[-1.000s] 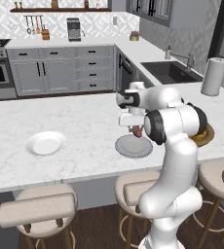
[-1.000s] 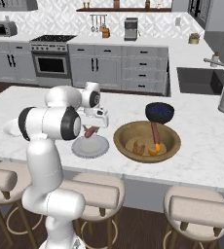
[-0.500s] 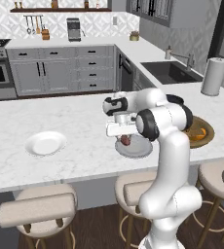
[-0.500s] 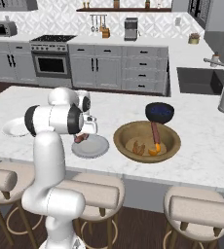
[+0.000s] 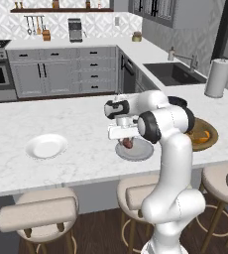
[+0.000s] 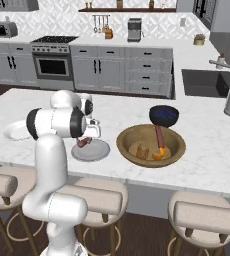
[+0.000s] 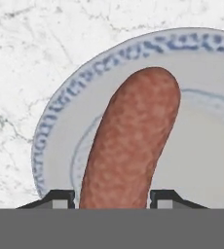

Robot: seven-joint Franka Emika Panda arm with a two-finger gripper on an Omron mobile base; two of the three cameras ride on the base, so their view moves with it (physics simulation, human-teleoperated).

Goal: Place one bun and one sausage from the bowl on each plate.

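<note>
Sausage (image 7: 131,141), reddish-brown and slightly curved, is being held between the two dark fingertips (image 7: 58,198) of the gripper (image 7: 112,198), which are clamped on its lower end at the bottom of the hand view. It is being hung directly over the grey plate (image 7: 60,121), whose speckled blue rim is curving across the upper left of that view, presumably so that it can be set down there. In the left base view the sausage (image 5: 128,143) is being carried just above the grey plate (image 5: 144,154) at the centre of the frame. The white plate (image 5: 46,146) is lying well apart at the left. The wooden bowl (image 6: 137,134) is sitting just beside the grey plate at the centre right of the right base view, with a second sausage (image 6: 159,137) and orange-brown pieces, likely buns, being kept inside. A dark blue bowl (image 6: 163,115) is resting behind it.
</note>
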